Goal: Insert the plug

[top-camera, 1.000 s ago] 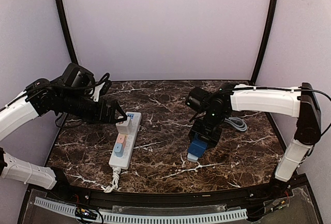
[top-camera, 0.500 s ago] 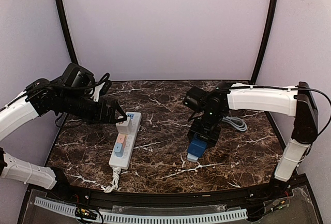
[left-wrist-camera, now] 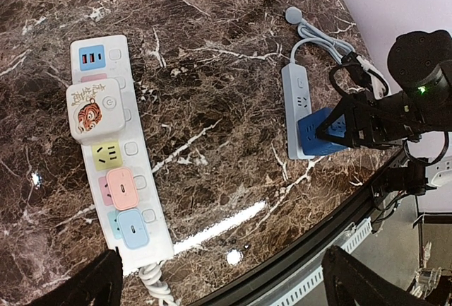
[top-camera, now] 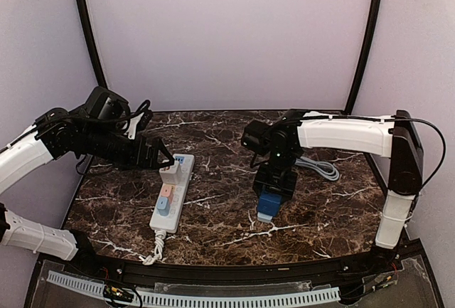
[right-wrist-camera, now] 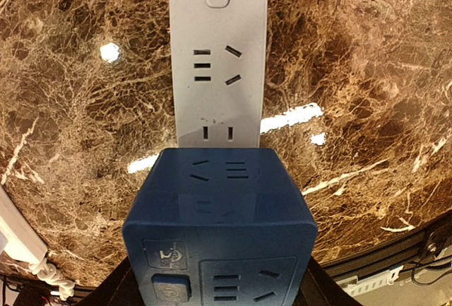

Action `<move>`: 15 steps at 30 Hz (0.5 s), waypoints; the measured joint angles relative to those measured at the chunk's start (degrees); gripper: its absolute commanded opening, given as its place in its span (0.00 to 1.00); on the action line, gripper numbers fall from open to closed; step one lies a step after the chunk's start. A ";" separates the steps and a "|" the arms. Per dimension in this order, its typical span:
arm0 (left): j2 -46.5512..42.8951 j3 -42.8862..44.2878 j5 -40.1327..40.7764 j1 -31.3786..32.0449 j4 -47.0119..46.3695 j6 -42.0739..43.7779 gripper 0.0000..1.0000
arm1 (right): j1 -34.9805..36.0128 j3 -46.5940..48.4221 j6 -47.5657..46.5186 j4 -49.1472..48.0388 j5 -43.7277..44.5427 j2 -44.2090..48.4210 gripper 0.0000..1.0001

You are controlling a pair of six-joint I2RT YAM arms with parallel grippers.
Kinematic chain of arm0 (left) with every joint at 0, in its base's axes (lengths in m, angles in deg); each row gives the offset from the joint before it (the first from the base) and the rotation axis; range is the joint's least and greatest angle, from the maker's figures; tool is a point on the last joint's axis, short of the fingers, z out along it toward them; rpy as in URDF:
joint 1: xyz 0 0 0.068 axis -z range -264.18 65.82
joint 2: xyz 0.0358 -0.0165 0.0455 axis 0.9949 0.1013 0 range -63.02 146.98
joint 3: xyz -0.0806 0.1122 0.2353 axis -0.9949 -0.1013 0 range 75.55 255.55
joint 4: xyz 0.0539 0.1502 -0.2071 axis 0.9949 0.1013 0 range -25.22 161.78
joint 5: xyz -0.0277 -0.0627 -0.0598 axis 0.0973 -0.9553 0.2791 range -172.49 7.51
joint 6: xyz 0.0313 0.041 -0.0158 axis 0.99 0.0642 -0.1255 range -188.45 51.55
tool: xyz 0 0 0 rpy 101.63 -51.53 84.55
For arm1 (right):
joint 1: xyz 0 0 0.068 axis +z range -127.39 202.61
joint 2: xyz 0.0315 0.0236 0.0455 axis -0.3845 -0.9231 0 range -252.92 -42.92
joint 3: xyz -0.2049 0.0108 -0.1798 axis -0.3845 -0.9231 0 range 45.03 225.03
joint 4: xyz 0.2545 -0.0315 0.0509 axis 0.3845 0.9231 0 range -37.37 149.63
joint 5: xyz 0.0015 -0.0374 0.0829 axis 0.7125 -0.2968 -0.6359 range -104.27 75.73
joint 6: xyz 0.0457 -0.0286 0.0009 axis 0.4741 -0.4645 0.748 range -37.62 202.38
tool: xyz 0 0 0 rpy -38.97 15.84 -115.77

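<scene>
The plug is a dark blue cube adapter (top-camera: 269, 201) (right-wrist-camera: 219, 228) (left-wrist-camera: 321, 131). My right gripper (top-camera: 274, 184) (right-wrist-camera: 219, 281) is shut on it, one black finger on each side. The cube sits over the near end of a small grey power strip (right-wrist-camera: 217, 51) (left-wrist-camera: 295, 101) that lies flat on the marble table (top-camera: 227, 144). The cube hides where they meet. My left gripper (top-camera: 165, 157) (left-wrist-camera: 226, 285) hangs wide open and holds nothing, above a long white power strip (top-camera: 170, 195) (left-wrist-camera: 106, 150).
The white strip carries a white tiger-print adapter (left-wrist-camera: 93, 110), a pink plug (left-wrist-camera: 121, 188) and a light blue plug (left-wrist-camera: 133, 228). The grey strip's cable (top-camera: 320, 167) curls to the back right. The table's front edge (left-wrist-camera: 296, 249) runs close to both strips.
The right arm's wrist and forearm have swung to the left while the blue cube stayed in about the same spot. The left arm has not moved.
</scene>
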 measured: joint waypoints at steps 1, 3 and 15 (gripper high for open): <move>0.00 0.00 0.00 0.00 0.00 0.00 0.99 | 0.11 0.57 -0.13 0.44 0.13 -0.57 0.00; 0.00 0.00 0.00 0.00 -0.02 0.00 0.99 | 0.35 1.46 -0.33 1.22 0.46 -1.27 0.00; -0.39 0.00 0.00 -0.04 -0.02 0.02 0.99 | 0.94 2.97 -0.31 2.56 1.09 -2.49 0.00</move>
